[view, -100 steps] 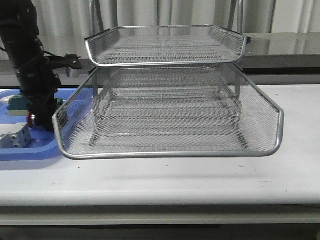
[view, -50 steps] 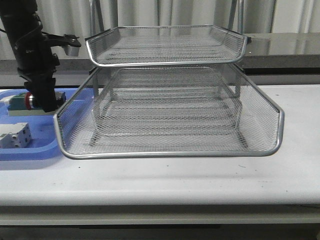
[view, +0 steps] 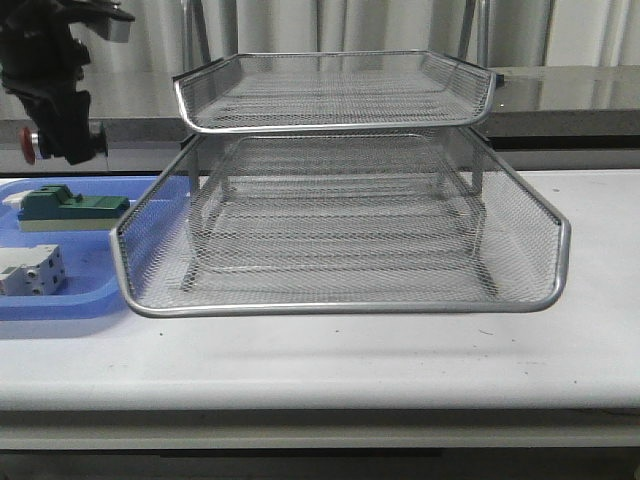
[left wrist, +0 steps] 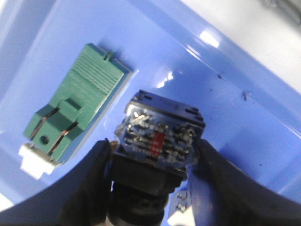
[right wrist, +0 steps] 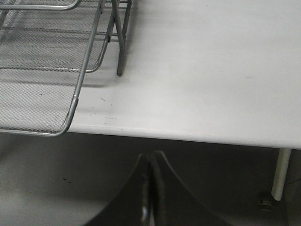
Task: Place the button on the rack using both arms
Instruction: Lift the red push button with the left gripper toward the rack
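Button (view: 34, 143): red round cap, black body; rear block clear-cased with a red centre mark and silvery contacts.
Left gripper (left wrist: 151, 188): black.
Right gripper (right wrist: 149, 188): black.
Rack (view: 340, 240): silver wire mesh, fine diamond pattern, plain silver rims and legs.
Flat tray (view: 70, 300): glossy blue.
Block part (left wrist: 77, 101): green, ribbed top, copper-toned strips, white base.
Terminal block (view: 30, 272): white-grey.
Counter (view: 400, 360): white.
Curtain (view: 330, 25): pale grey, vertical folds.
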Tool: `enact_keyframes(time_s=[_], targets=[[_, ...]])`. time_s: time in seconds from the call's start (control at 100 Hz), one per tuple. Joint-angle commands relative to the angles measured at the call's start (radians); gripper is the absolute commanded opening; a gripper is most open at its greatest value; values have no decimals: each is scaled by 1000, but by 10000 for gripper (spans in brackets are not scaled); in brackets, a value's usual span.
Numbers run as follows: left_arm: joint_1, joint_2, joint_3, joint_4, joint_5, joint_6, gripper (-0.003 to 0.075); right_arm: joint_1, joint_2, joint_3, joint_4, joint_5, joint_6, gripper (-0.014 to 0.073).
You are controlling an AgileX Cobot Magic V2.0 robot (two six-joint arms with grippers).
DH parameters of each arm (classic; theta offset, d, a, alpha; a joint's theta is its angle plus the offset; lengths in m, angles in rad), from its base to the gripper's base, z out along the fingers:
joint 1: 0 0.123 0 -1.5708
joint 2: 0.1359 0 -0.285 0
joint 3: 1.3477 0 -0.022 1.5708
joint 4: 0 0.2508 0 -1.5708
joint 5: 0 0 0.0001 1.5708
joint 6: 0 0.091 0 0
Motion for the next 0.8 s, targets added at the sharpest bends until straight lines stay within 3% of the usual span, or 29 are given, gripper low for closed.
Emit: enact_keyframes(time_s=[0.0, 0.22, 0.46, 0.79], targets=[[2, -129, 9, -13, 43, -21, 40, -7, 6, -35, -3, -61, -2, -70], [2, -306, 180, -17, 43, -23, 40, -7, 6, -35, -3, -61, -2, -70], [-7, -504, 360, -116, 43, -23, 40, -7, 6, -35, -3, -61, -2, -70], [-194, -641, 443, -155, 43, -23, 40, -7, 6, -35, -3, -61, -2, -70]])
